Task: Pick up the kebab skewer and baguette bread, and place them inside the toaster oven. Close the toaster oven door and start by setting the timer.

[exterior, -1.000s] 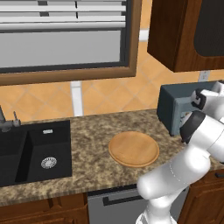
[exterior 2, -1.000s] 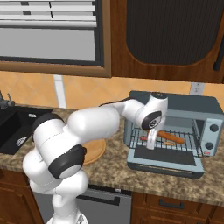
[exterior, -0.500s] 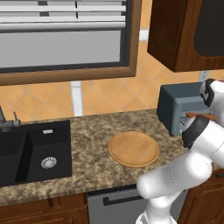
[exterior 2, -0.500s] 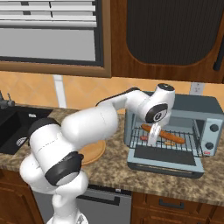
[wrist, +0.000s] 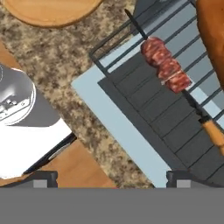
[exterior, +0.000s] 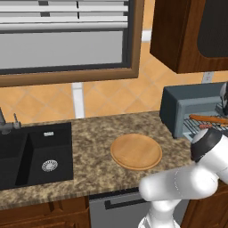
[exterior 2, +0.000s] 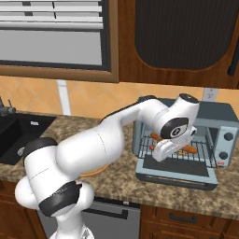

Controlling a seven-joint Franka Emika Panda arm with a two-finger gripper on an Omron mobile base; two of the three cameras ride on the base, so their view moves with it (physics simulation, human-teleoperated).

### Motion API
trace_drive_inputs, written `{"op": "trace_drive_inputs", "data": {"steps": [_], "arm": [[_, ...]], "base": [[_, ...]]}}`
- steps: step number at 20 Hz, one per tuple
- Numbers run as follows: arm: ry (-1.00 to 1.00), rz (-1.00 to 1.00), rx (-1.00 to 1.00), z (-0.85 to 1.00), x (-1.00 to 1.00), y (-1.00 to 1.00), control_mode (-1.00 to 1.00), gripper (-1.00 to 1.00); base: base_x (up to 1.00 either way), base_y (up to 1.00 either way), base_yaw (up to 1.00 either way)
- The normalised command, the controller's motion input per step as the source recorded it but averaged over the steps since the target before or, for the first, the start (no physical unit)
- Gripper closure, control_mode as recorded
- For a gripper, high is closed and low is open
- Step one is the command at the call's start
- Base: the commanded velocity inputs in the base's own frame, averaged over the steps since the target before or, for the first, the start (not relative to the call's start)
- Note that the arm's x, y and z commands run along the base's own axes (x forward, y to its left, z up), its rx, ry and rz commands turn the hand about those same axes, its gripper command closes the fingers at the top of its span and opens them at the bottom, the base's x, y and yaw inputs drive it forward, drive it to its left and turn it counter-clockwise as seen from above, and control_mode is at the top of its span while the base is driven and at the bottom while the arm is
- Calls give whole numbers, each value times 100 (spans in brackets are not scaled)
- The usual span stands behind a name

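Both foods on the rack, jaws let go; door and timer still to do.

The kebab skewer (wrist: 166,70) lies across the wire rack (wrist: 144,100) of the toaster oven (exterior 2: 212,116), meat chunks at its middle, with the baguette bread (wrist: 214,39) just beside it, deeper in. The toaster oven door (exterior 2: 175,170) hangs dropped open over the worktop (exterior: 89,133). From my seat, the gripper (wrist: 111,177) has spread its jaws wide over the last second and grips nothing; a second ago it sat low at the rack, and it has since lifted and drawn back toward the door edge. I read that as the placing being finished. Next I judge I need to swing the door up, then reach the knobs (exterior 2: 228,145) on the right panel. The round wooden board (exterior: 136,151) sits bare, left of the oven.
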Motion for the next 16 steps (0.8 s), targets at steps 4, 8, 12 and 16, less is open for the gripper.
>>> {"op": "trace_drive_inputs", "data": {"steps": [4,8,12,16], "arm": [[6,-67,0,-31,-11,0,-100,-100],[8,-73,0,-41,19,13,-100,-100],[1,-56,0,-43,17,4,-100,-100],[-8,-39,0,-50,0,-1,-100,-100]], "base": [[0,0,0],[0,0,0],[0,0,0],[0,0,0]]}}
